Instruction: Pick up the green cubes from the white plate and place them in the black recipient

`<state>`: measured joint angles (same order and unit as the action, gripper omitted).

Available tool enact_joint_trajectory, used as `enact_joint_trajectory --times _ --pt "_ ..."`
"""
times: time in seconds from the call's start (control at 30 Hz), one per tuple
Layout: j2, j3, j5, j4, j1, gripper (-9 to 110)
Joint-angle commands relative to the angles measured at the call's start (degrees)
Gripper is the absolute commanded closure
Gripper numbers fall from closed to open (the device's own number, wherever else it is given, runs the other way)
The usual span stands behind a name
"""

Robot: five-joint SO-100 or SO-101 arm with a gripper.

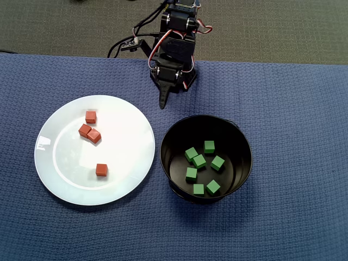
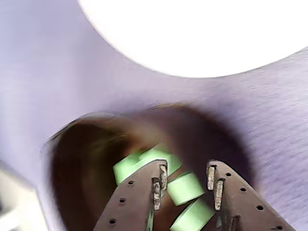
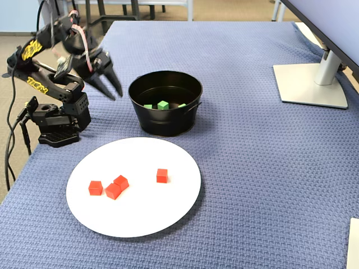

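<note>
Your wrist view is blurred: gripper (image 2: 187, 180) fingers apart, empty, above the pot (image 2: 86, 163) holding green cubes (image 2: 185, 188); the plate (image 2: 202, 33) fills the top, overexposed.

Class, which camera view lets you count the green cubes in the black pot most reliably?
The overhead view: it looks straight into the black pot, so all seven green cubes show separately. The fixed view shows only three above the rim, and the wrist view shows a blurred few behind the jaws.

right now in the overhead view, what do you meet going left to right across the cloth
white plate with four red-orange cubes → black recipient holding seven green cubes
</note>
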<state>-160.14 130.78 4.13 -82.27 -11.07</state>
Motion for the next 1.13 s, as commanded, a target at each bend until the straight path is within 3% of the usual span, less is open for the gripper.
enact_joint_trajectory --times 0.0,0.4,0.67,1.1 --pt "-7.5 9.4 -1.5 -0.4 -3.2 101" --pt "-17.2 31.8 2.2 8.6 -6.0 102" --pt "-14.8 34.7 1.6 16.9 -3.1 102" --pt "-15.7 35.2 2.9 16.0 -1.7 102"
